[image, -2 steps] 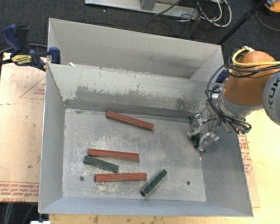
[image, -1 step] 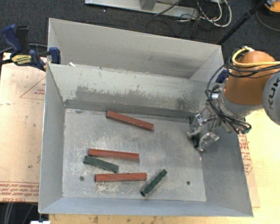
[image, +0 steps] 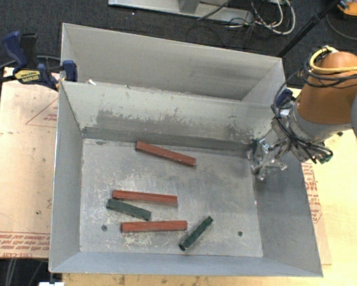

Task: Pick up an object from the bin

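Reaching in from the right: a robot arm with a rounded orange cover [image: 328,92] at its wrist, ringed by dark cables, above the bin's far right corner.
Bin: a grey metal bin [image: 169,112] with sloping walls and a flat, scuffed floor, seen from above.
Gripper: a small two-finger metal gripper [image: 263,170] hangs below the orange cover, low against the right wall at the far right of the floor.
Jaw state: cannot be told from this view; whether it is open or closed is unclear, and nothing can be seen held in it.
Under the gripper: bare grey floor where it meets the right wall, with no loose thing touching it.
Nearest thing: a long reddish-brown rectangular bar [image: 166,153] lying flat on the far part of the floor, left of the gripper and well apart from it, its right end tilted slightly nearer.
Middle of the floor: a second reddish-brown rectangular bar [image: 145,197], lying almost straight from left to right.
Just near of that: a shorter dark green rectangular bar [image: 128,210], close beneath the second bar's left half; contact between them cannot be made out.
Near part of the floor: a third reddish-brown rectangular bar [image: 154,226], its right end tipped slightly toward the far side.
Near right of the group: another dark green rectangular bar [image: 195,233], lying diagonally, its near end just beside the third bar's right end.
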Robot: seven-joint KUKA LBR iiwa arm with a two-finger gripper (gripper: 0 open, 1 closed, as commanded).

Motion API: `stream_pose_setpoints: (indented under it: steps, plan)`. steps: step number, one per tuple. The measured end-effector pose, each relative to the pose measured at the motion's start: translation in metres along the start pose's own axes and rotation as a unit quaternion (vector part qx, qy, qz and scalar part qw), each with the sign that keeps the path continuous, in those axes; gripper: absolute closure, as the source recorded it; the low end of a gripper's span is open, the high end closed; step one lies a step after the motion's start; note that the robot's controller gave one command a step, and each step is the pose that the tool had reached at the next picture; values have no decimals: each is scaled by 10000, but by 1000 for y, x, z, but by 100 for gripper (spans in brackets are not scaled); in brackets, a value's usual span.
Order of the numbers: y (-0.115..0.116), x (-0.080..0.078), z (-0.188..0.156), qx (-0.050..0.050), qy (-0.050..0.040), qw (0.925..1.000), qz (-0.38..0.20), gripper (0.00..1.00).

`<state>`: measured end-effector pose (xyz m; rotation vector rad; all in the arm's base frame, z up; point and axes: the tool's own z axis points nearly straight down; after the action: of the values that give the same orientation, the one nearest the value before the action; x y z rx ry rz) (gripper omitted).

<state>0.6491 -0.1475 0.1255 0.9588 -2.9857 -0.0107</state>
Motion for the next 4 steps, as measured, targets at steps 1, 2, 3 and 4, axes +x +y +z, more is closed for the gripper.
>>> stream_pose_setpoints:
  steps: [1,2,3,4]
  plan:
    - [2,-2,-72,38,-29,9999,126,100]
    - [6,-5,-3,15,-14,9998,176,0]
    - [5,-5,-7,37,-35,9998,178,0]
    - [-3,-8,50,11,-77,9977,-670,100]
